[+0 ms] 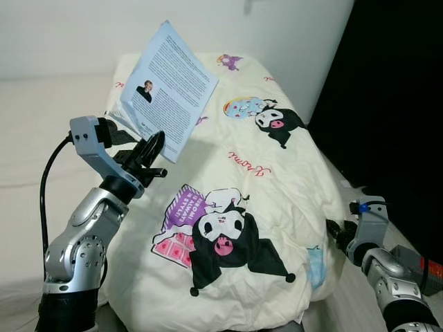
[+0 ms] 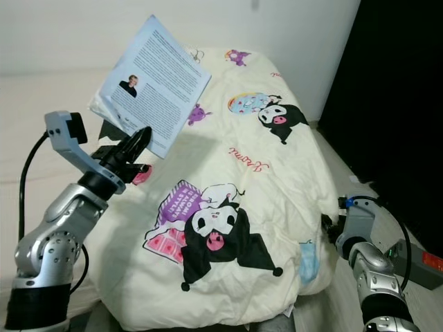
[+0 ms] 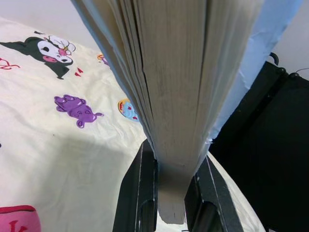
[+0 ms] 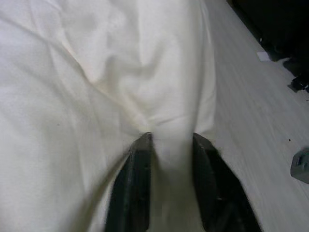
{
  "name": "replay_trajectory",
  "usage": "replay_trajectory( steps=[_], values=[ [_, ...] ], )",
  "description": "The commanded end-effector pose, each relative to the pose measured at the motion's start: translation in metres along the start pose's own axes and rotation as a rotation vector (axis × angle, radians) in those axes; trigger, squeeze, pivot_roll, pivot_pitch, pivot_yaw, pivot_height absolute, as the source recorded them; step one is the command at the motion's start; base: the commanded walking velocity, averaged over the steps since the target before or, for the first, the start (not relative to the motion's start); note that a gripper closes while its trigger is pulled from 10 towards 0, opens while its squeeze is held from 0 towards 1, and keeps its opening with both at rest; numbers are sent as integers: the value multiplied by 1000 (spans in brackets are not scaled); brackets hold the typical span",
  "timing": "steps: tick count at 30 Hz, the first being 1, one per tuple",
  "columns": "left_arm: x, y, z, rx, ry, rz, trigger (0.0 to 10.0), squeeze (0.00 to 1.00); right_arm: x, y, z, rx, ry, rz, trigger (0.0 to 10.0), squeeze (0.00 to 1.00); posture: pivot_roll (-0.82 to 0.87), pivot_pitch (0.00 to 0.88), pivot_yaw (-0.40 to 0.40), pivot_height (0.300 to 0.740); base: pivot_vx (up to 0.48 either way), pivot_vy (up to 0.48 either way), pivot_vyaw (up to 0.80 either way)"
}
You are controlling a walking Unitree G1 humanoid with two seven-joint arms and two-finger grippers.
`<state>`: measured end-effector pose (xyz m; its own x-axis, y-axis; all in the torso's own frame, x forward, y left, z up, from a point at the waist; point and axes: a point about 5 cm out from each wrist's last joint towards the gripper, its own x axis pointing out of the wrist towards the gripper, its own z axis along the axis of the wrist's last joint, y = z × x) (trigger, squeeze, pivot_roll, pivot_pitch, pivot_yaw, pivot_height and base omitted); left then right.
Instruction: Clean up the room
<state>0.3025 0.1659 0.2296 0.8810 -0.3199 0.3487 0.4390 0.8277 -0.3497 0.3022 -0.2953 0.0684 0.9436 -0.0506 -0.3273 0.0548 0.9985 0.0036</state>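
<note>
Cream cartoon-print duvet (image 1: 263, 173) fills the frame; book (image 1: 166, 90) aloft, upper left.
Left tool (image 1: 149, 149) is clamped on its lower edge — carry it level; right tool (image 4: 169, 145) pinches duvet, lower right.

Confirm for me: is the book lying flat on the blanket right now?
No, the left tool holds the book lifted above the blanket, its fingers clamped on the book's lower edge.

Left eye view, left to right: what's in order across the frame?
left gripper clamped on the book → cartoon-print duvet → right gripper at the duvet's edge → dark area at far right.
</note>
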Motion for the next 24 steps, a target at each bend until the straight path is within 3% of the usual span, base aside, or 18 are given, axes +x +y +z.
replay_trajectory(
  steps=[1, 8, 12, 16, 17, 18, 20, 23, 24],
  values=[
    [-1, -4, 6, 35, -17, -24, 10000, 0, -1, -4, 0, 11, -11, -10, 0, 0, -32, 133, -30, 342, 0, 0, 0],
    [1, -4, 6, 38, -16, -34, 10000, 0, -3, -9, 0, 27, -33, -14, 0, 0, -38, 117, -30, 342, 0, 0, 0],
    [2, -5, 6, 38, -19, -42, 10000, 0, -7, -21, -2, -29, -5, -70, 0, 0, -41, 106, -32, 342, 0, 0, 0],
    [4, -7, 4, 30, -24, -48, 10000, 0, -21, -59, 1, -113, 54, -275, 0, 0, -57, 95, -34, 342, 0, 0, 0],
    [4, -7, 4, 30, -24, -48, 10000, 0, -21, -59, 1, -113, 54, -275, 0, 0, -57, 95, -34, 342, 0, 0, 0],
    [5, -8, 3, 25, -25, -51, 10000, 0, -30, -77, 3, -151, 81, -358, 0, 0, -61, 93, -36, 342, 0, 0, 0],
    [5, -8, 3, 25, -25, -51, 10000, 0, -30, -77, 3, -151, 81, -358, 0, 0, -61, 93, -36, 342, 0, 0, 0],
    [6, -9, 2, 19, -27, -54, 10000, 0, -41, -97, 9, -169, 85, -460, 0, 0, -71, 93, -34, 342, 0, 0, 0],
    [6, -9, 2, 19, -27, -54, 10000, 0, -41, -97, 9, -169, 85, -460, 0, 0, -71, 93, -34, 342, 0, 0, 0]
  ],
)
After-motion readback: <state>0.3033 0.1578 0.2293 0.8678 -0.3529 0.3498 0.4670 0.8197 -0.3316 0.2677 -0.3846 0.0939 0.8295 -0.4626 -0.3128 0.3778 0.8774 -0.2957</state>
